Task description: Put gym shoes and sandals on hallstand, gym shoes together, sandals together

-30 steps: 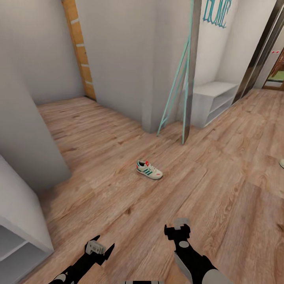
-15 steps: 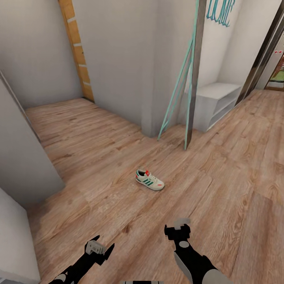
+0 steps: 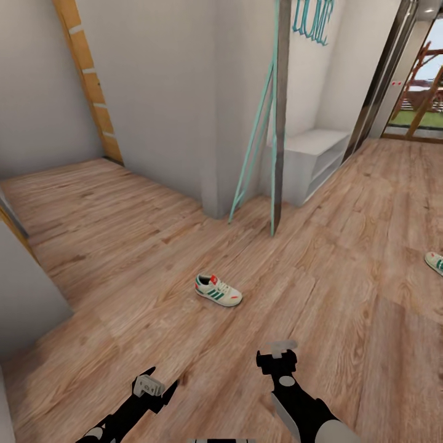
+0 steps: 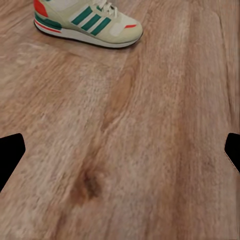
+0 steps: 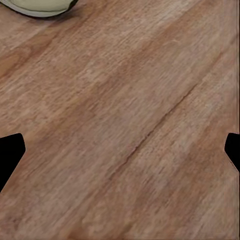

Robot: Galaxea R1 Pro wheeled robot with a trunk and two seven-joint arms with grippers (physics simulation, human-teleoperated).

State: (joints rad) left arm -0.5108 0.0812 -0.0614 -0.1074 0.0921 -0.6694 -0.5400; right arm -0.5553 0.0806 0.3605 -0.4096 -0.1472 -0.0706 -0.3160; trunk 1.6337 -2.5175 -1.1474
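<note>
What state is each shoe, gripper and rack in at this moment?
near gym shoe: upright on the floor, ungrasped.
second gym shoe: on the floor, partly cut off by the picture's edge.
left gripper: open, empty.
right gripper: open, empty.
white shelf unit: holds no shoes.

Soft, even light filled my head view; brightest was the doorway [image 3: 424, 92] at far right. The shoe [image 3: 218, 290] cast only a faint shadow. My wrist views were smeared, the floor [image 4: 150, 150] grain blurry, without glare.
</note>
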